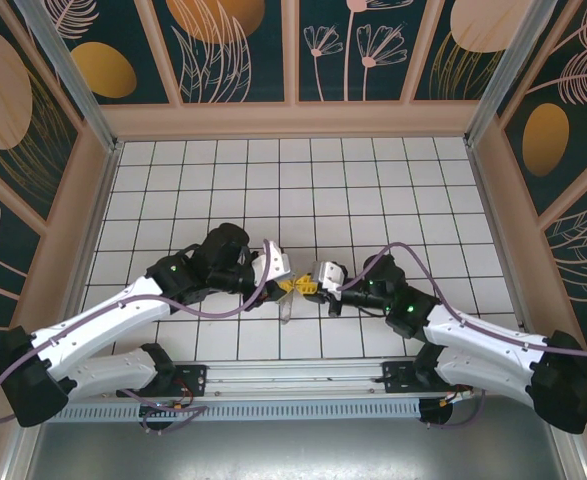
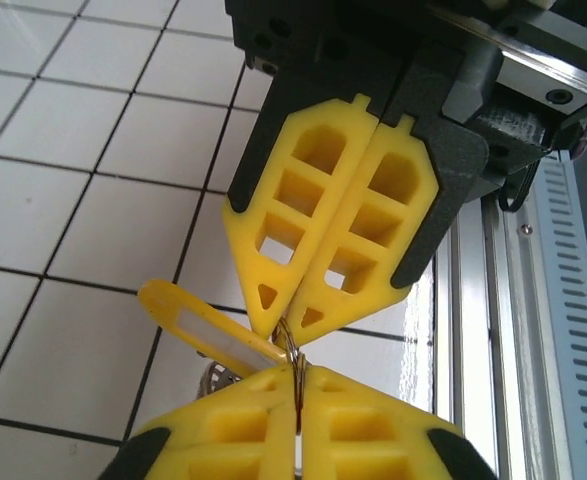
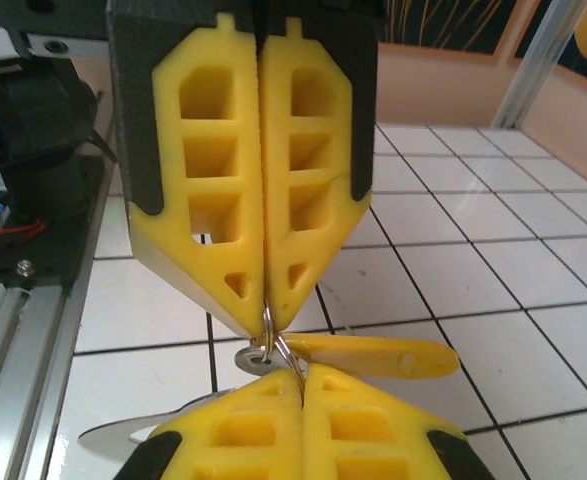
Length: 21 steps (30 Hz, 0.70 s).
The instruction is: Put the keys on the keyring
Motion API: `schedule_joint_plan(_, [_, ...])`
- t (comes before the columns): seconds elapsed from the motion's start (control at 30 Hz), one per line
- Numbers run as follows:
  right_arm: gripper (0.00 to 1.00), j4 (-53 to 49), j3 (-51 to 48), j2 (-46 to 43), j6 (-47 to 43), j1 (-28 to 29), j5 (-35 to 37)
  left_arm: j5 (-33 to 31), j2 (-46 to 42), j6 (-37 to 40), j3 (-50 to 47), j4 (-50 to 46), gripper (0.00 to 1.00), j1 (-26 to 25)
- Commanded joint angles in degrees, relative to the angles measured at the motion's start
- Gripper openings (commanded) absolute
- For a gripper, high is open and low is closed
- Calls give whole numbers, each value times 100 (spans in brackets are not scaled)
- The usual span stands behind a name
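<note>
Both grippers meet tip to tip over the white tiled floor, each shut on the thin metal keyring (image 3: 274,330). My left gripper (image 2: 298,378) pinches the keyring (image 2: 293,350) from below in its wrist view, while the right gripper (image 2: 285,325) grips it from above. In the right wrist view my right gripper (image 3: 303,375) is at the bottom and the left gripper (image 3: 266,318) above. A yellow tag (image 3: 378,355) hangs from the ring. One silvery key (image 3: 250,358) dangles at the ring, its blade toward the lower left. From above the key (image 1: 286,312) hangs below the joined grippers (image 1: 296,286).
An aluminium rail (image 1: 293,375) runs along the near edge, on the near side of the grippers (image 2: 473,300). Low beige walls (image 1: 293,118) enclose the tiled floor (image 1: 303,190) on three sides. The left arm's black base (image 3: 43,170) stands well away from the right gripper.
</note>
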Motion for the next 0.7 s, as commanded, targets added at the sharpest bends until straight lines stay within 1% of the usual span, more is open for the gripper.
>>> schedule_joint_plan(0.0, [0, 595, -101, -221, 360, -133, -536, 245, -278, -283, 223, 494, 20, -29])
schedule_joint_plan(0.07, [0, 713, -155, -257, 511, -201, -647, 298, -343, -401, 252, 627, 31, -25])
schedule_joint_plan(0.1, [0, 794, -190, -270, 610, -233, -691, 316, -364, -458, 267, 687, 34, -25])
schedule_joint_plan(0.17, [0, 954, -228, -309, 826, -329, -801, 317, -433, -596, 250, 858, 37, -28])
schedule_joint_plan(0.23, [0, 1163, -276, -351, 1087, -444, -959, 144, -533, -729, 194, 1013, 39, -29])
schedule_joint_plan(0.33, [0, 1610, -433, -482, 1469, -606, -1182, -200, -741, -918, 9, 1231, 38, -28])
schedule_joint_plan(0.4, [0, 1845, -501, -554, 1701, -722, -1364, -258, -865, -1041, -146, 1353, 31, -17])
schedule_joint_plan(0.47, [0, 2019, -522, -606, 1902, -810, -1489, -181, -935, -1128, -269, 1436, 25, -23])
schedule_joint_plan(0.53, [0, 2186, -529, -637, 2116, -861, -1571, 18, -964, -1207, -383, 1537, 24, -25])
schedule_joint_plan(0.6, [0, 2377, -510, -620, 2330, -899, -1626, 303, -973, -1235, -516, 1663, 27, -26])
schedule_joint_plan(0.67, [0, 2429, -480, -602, 2465, -908, -1619, 439, -962, -1232, -623, 1787, 29, -24])
